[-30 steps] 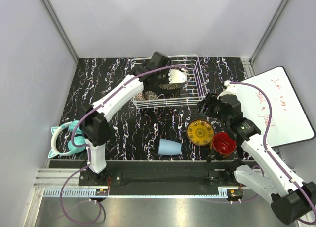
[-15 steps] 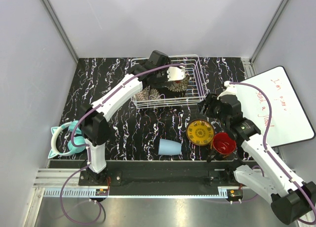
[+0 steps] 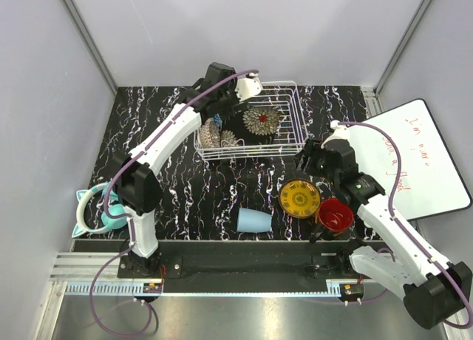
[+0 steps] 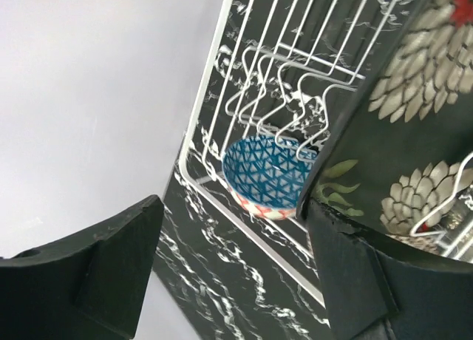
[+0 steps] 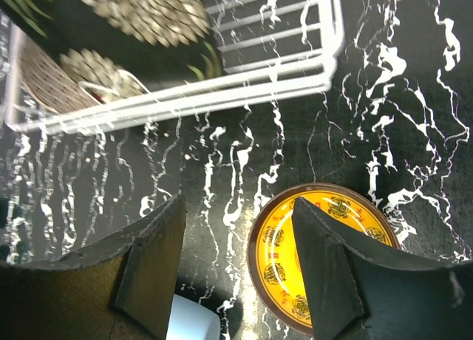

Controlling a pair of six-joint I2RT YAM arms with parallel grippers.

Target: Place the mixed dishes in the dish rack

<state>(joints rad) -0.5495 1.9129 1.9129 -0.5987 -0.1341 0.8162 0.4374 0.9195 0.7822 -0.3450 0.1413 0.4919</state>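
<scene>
The white wire dish rack [image 3: 293,142] holds the black square floral plate [image 3: 262,120], lying tilted, with the blue patterned bowl [image 3: 216,122] and the beige patterned bowl [image 3: 208,135] at its left end. My left gripper [image 3: 225,102] hangs open above the rack's back left corner, holding nothing. In the left wrist view, the blue bowl [image 4: 270,176] and the plate [image 4: 414,118] show beyond my left gripper [image 4: 229,259]. My right gripper [image 5: 236,259] is open well above the yellow round plate [image 5: 284,270], one finger over it. The light-blue cup [image 3: 254,220] lies on its side. The red-inside mug [image 3: 335,215] sits near the front.
Teal rounded items [image 3: 96,211] lie at the mat's left edge. A whiteboard [image 3: 421,159] with red writing leans at the right. Grey walls close in the back and sides. My right arm reaches past the red-inside mug.
My left gripper has opened and let go of the black plate, which now lies in the rack, and it has pulled back towards the back left. My right gripper has barely moved.
</scene>
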